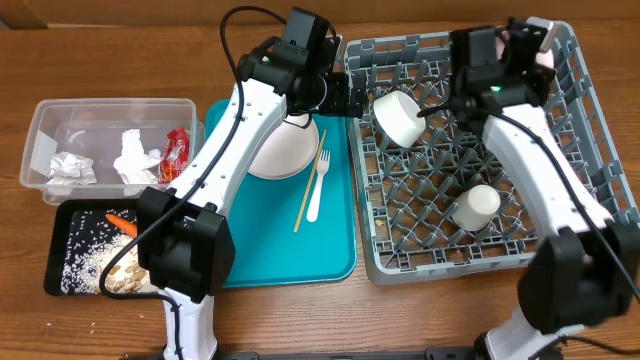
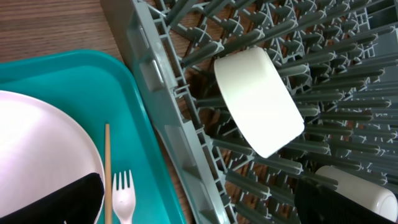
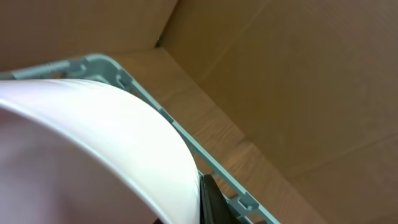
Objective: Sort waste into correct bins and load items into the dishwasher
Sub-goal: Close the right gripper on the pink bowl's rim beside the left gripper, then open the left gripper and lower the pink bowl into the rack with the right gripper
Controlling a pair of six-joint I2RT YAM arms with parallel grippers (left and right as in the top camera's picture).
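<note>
My left hand [image 1: 355, 98] stands wide open and holds nothing, over the edge where the teal tray [image 1: 330, 250] meets the grey dish rack [image 1: 450, 272]. Just to the right of it a white bowl [image 2: 258, 99] lies tilted on its side among the pegs of the rack, apart from both my fingers. Under my wrist, on the teal tray, lies a pale round dish [image 1: 280, 150]. Beside it are the wooden chopstick [image 2: 107, 174] and then the white plastic fork [image 2: 122, 199], side by side.

Further into the rack, nearer to its front, the small white cup [image 1: 475, 205] lies on its side between the pegs.

At the far right corner of the rack my right hand [image 1: 530, 45] is closed on the pale pink plate [image 3: 93, 137], which stands on edge close to the rack's rim.

Well apart, at the left end of the tabletop [image 1: 120, 50], the clear tub [image 1: 50, 110] contains crumpled white napkins [image 1: 130, 158] and the red wrapper [image 1: 177, 150]. In front of it the black tray [image 1: 60, 280] carries the carrot [image 1: 122, 222] and beige crumbs [image 1: 100, 258].
</note>
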